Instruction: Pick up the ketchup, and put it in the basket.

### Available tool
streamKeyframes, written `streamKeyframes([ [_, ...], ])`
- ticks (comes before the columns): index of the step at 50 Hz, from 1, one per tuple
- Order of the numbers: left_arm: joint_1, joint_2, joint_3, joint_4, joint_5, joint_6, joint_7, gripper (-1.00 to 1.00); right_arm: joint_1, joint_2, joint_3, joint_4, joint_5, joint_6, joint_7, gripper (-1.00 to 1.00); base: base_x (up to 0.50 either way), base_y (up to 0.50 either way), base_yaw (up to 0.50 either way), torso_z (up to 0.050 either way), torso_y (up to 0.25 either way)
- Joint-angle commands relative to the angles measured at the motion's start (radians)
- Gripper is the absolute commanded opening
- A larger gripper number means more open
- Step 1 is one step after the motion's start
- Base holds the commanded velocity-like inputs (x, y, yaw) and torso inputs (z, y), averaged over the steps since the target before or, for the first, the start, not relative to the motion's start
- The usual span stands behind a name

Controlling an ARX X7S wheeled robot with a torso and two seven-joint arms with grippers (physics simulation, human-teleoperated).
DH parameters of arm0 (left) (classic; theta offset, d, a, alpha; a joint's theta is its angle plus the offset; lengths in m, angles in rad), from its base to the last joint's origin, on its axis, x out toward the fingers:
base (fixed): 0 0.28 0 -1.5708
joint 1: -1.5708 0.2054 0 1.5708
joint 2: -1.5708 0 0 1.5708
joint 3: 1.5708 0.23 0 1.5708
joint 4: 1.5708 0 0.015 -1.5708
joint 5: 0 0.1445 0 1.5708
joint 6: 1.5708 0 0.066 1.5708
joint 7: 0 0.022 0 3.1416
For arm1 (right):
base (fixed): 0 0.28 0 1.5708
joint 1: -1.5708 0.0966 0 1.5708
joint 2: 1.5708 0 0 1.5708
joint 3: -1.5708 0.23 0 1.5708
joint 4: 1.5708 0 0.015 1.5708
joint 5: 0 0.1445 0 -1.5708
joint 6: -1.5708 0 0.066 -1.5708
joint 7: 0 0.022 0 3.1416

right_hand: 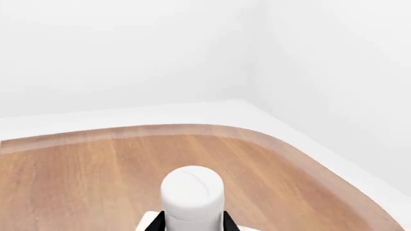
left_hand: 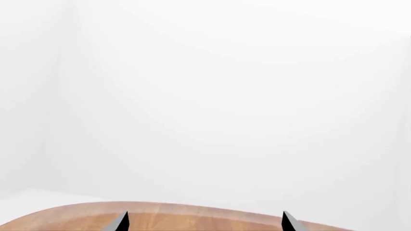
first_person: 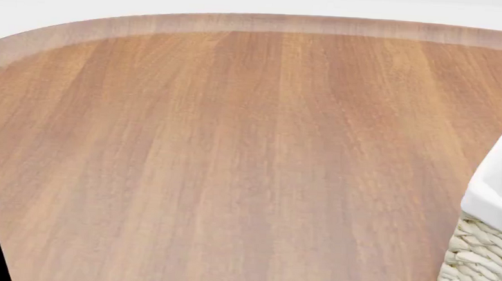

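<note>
A rounded wooden table (first_person: 233, 152) carries everything. Its top is warm brown, with the grain running from the near side to the far edge, and a paler band follows the curved rim. The basket (first_person: 486, 256) stands directly on it at the right edge of the head view, cut off by the frame: cream woven wicker with a white cloth liner folded over its rim. The far edge curves against white surroundings.

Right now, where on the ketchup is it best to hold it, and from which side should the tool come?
Grip the ketchup just below its rounded white top, coming from the side. It stands upright and is round, so two opposite walls are offered. The right tool has its fingers exactly there.
</note>
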Motion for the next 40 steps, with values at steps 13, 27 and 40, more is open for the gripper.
streamKeyframes([
  [13, -0.014, -0.005, 0.024, -0.026, 0.017, -0.003, -0.006, 1.00, 0.002, 0.062, -0.037, 0.062, -0.060, -0.016, 0.004, -1.00, 0.00, 0.00, 0.00, 0.000, 0.001],
  [27, -0.003, -0.013, 0.033, -0.048, 0.024, 0.010, 0.006, 1.00, -0.052, 0.103, 0.013, -0.081, -0.011, 0.116, -0.002, -1.00, 0.00, 0.00, 0.00, 0.000, 0.000],
  [40, -0.010, -0.019, 0.041, -0.044, 0.023, 0.003, 0.000, 1.00, 0.003, 0.098, -0.003, -0.018, -0.031, 0.086, 0.005, -1.00, 0.00, 0.00, 0.00, 0.001, 0.001],
])
